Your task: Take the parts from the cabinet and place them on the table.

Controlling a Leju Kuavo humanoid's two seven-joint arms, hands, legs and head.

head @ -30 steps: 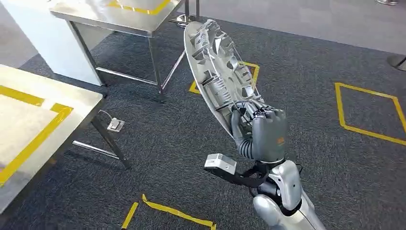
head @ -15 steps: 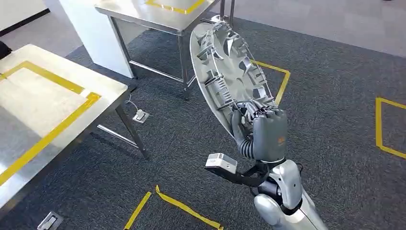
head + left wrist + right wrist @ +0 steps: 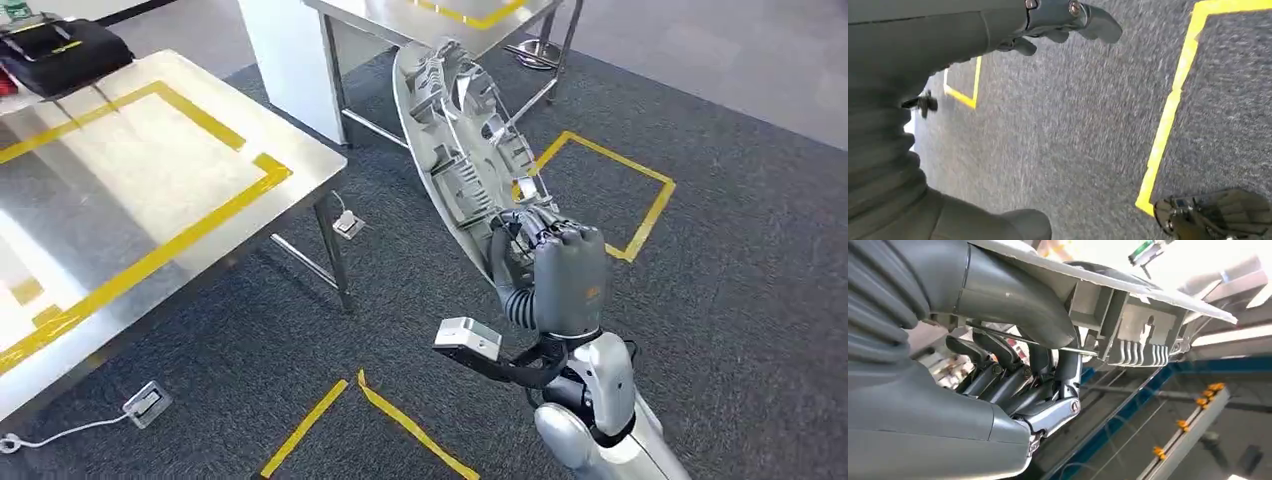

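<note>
Part (image 3: 462,140) gripped upright in right robot hand (image 3: 556,272).

head view high, wrist views close

Head view: the right arm (image 3: 600,420), silver with dark joints, rises from below, its forearm near upright. The right hand (image 3: 548,270) is raised above the wrist, back of the hand toward the camera, thumb on the near side and fingers (image 3: 530,225) curled over the lower edge of the part (image 3: 460,140), which extends up and away from the hand at a tilt. Right wrist view: thumb (image 3: 1013,295) pressed against the part's ribbed inner side, dark fingers (image 3: 998,365) hooked behind its ribbed underside. Left wrist view: the left hand (image 3: 938,60) hangs toward the floor, fingers (image 3: 1068,17) loosely extended, holding nothing.
</note>
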